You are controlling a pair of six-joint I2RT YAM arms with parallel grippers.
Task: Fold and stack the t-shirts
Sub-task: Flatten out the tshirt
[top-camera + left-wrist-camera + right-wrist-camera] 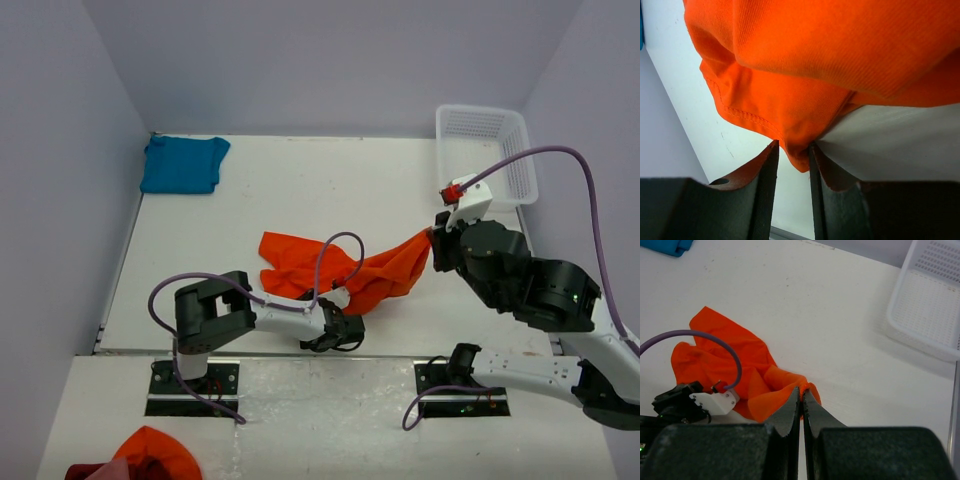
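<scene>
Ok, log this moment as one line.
left gripper: closing on orange t-shirt hem | right gripper: shut on its opposite edge | orange t-shirt: crumpled, unfolded | teal t-shirt: far-left corner, apart | stack: not yet made

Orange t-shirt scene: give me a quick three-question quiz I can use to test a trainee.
1. True or false: the teal-blue t-shirt lies in the white basket.
2. The right gripper is: A open, B shut on the orange t-shirt, C shut on nothing.
3. Fill in: the teal-blue t-shirt sits at the table's far ___ corner.
Key: 1 false, the white basket is empty; 2 B; 3 left.
</scene>
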